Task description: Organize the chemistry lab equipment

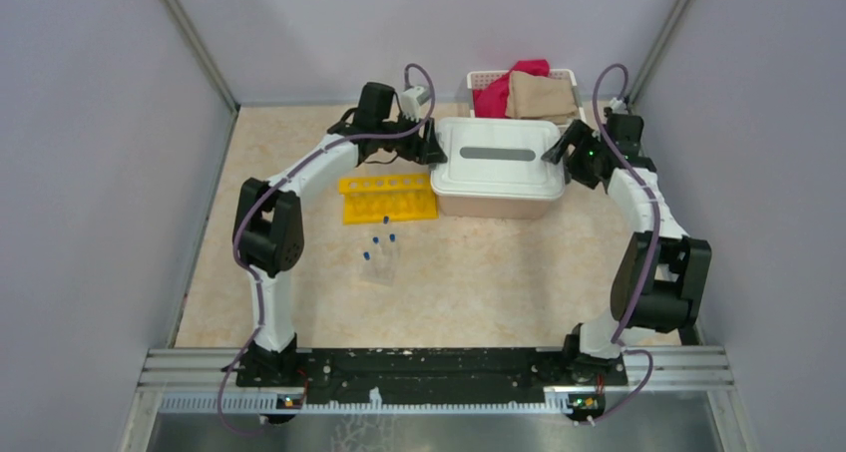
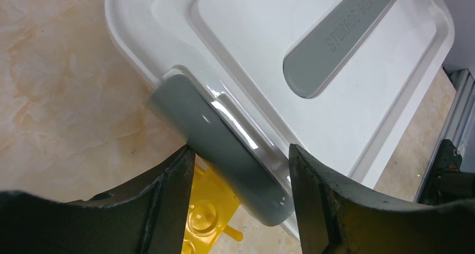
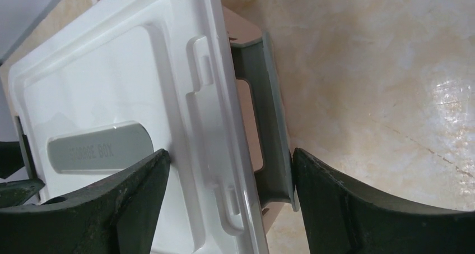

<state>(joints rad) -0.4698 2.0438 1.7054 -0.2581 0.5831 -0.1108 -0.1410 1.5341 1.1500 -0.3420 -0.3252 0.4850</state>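
The yellow tube rack (image 1: 387, 197) lies left of the pink tub, and a corner of it shows in the left wrist view (image 2: 204, 220). The clear rack (image 1: 381, 264) with blue-capped tubes (image 1: 384, 238) stands nearer the arms. The flask, funnel and squeeze bottle are out of view. My left gripper (image 1: 431, 153) is closed on the grey latch (image 2: 224, 147) at the tub lid's left end. My right gripper (image 1: 559, 155) is open astride the lid's right edge and grey latch (image 3: 269, 125). Its outer finger (image 3: 336, 198) rests against the latch.
The pink tub (image 1: 494, 205) with its white lid (image 1: 496, 168) and grey handle (image 1: 497, 154) sits mid-table. A white basket (image 1: 481, 77) of red and tan cloths stands behind it. Grey walls enclose the table on three sides.
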